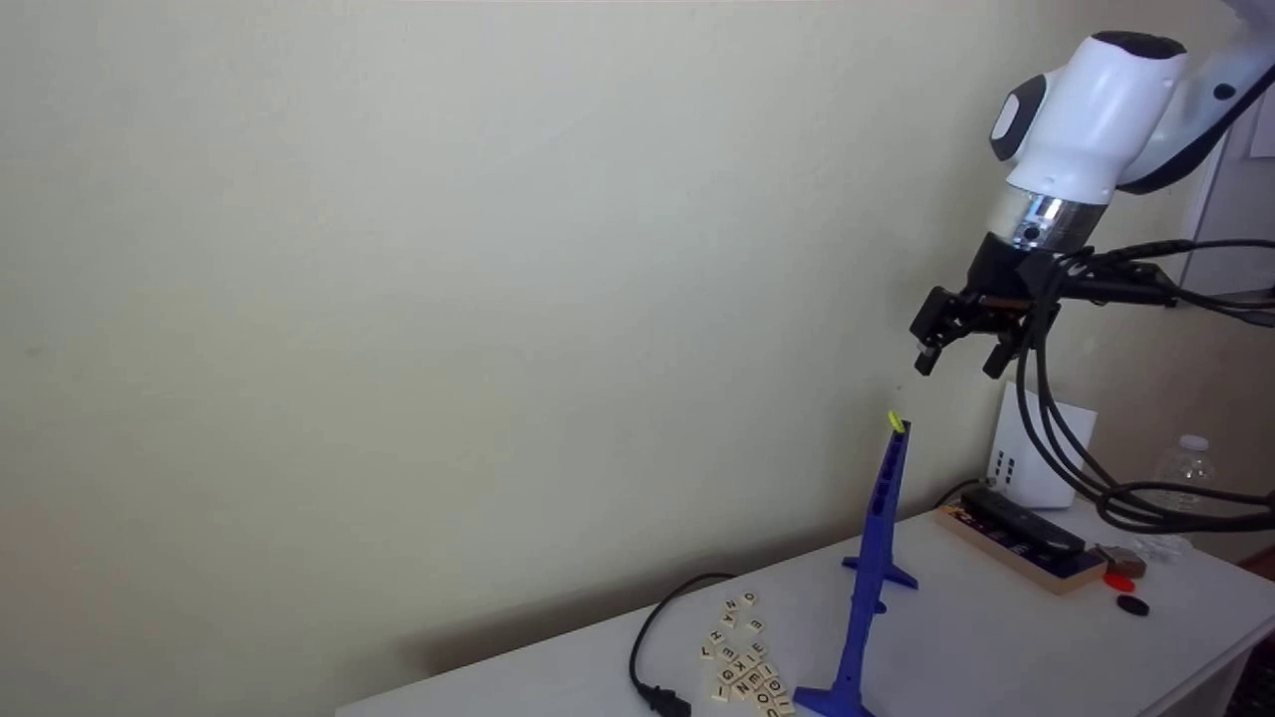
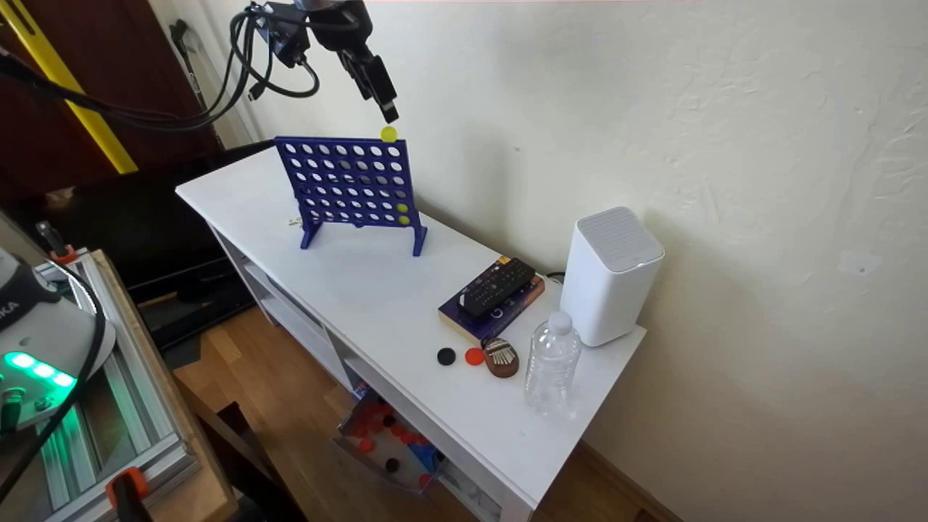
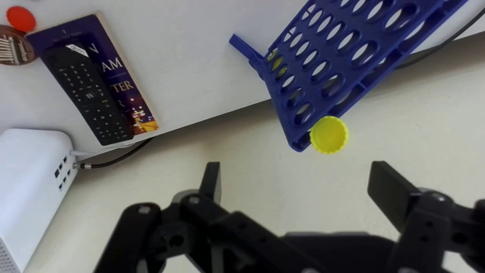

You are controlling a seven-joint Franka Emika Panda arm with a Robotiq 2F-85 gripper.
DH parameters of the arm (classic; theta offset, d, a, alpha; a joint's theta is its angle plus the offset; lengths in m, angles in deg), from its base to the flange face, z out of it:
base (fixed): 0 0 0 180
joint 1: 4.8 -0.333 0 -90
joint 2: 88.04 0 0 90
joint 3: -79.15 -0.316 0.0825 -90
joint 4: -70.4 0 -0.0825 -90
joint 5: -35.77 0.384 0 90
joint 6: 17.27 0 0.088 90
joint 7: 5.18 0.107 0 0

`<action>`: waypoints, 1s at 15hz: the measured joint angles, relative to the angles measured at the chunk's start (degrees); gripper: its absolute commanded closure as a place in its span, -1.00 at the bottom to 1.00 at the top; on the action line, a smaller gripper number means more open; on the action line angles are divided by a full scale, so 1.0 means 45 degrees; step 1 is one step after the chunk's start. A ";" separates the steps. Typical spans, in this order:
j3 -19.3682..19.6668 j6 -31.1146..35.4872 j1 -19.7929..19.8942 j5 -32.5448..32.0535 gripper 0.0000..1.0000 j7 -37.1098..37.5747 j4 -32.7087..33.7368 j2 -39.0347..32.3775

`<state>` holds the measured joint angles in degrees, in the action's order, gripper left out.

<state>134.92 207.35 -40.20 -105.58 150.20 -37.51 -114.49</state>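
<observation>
My gripper (image 3: 297, 178) stands open, with its fingers wide apart and only wall showing between them. Closest to it is a yellow disc (image 3: 329, 135), propped on edge at the top end of an upright blue grid rack (image 3: 288, 113). In both exterior views the fingertips hang a little above that disc (image 2: 388, 134), without touching it. The rack (image 1: 865, 617) stands on its two feet on the white table (image 2: 348, 290). Yellow shows through some holes low at the same end of the rack. From the side, one finger (image 2: 378, 83) largely covers the other.
A book (image 3: 113, 66) bearing a black remote (image 3: 89, 94) lies by a white router (image 2: 612, 290). Near them are a bottle (image 2: 554, 362), a thumb piano (image 2: 500, 357), a red disc (image 2: 474, 356) and a black disc (image 2: 446, 356). Letter tiles (image 1: 752, 677) lie beside the rack.
</observation>
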 measured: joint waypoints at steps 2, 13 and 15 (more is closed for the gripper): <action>0.0301 0.0381 -0.0196 0.0107 -1.00 0.0007 0.0171 -0.0357; 0.0151 0.0831 -0.0271 0.0495 -1.00 0.0010 0.0907 -0.1688; -0.0179 0.0803 -0.0026 0.0535 -1.00 0.0009 0.1011 -0.1722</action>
<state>134.11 210.97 -40.32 -103.17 150.24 -32.96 -122.24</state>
